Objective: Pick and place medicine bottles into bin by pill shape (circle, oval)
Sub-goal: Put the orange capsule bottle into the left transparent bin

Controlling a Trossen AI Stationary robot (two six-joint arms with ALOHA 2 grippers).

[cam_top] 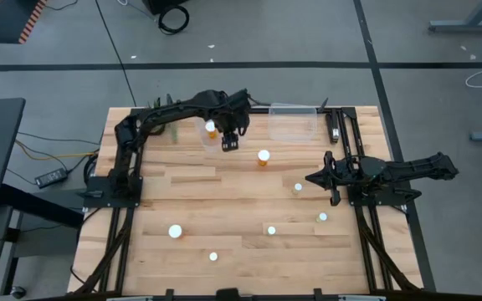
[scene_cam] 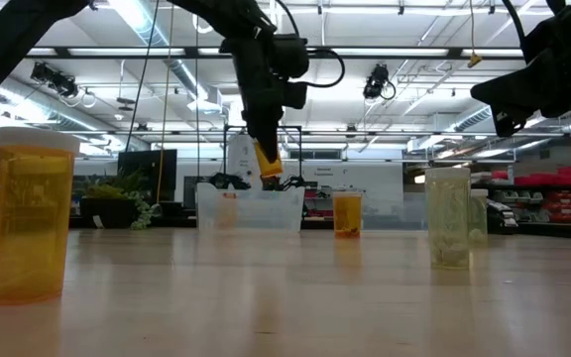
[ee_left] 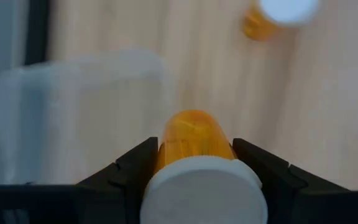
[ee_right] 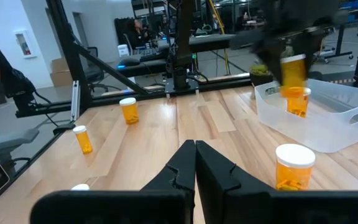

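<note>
My left gripper [cam_top: 231,143] hangs above the near edge of a clear bin [cam_top: 208,140] at the back of the table, shut on an orange medicine bottle [ee_left: 194,132] with a white cap [ee_left: 204,190]. The low view shows that bottle [scene_cam: 268,159] tilted in the air over the bin [scene_cam: 251,209]. One bottle [cam_top: 210,127] stands inside the bin. Another [cam_top: 263,157] stands on the table just right of the gripper. Several more are scattered across the front and right, such as one [cam_top: 175,231] and another [cam_top: 298,188]. My right gripper [cam_top: 311,177] waits at mid right, shut and holding nothing.
A second clear bin [cam_top: 292,122] sits at the back, right of the first. Small bottles [cam_top: 322,217] [cam_top: 271,230] [cam_top: 213,257] dot the front half. In the low view a large bottle [scene_cam: 32,214] stands close at the left.
</note>
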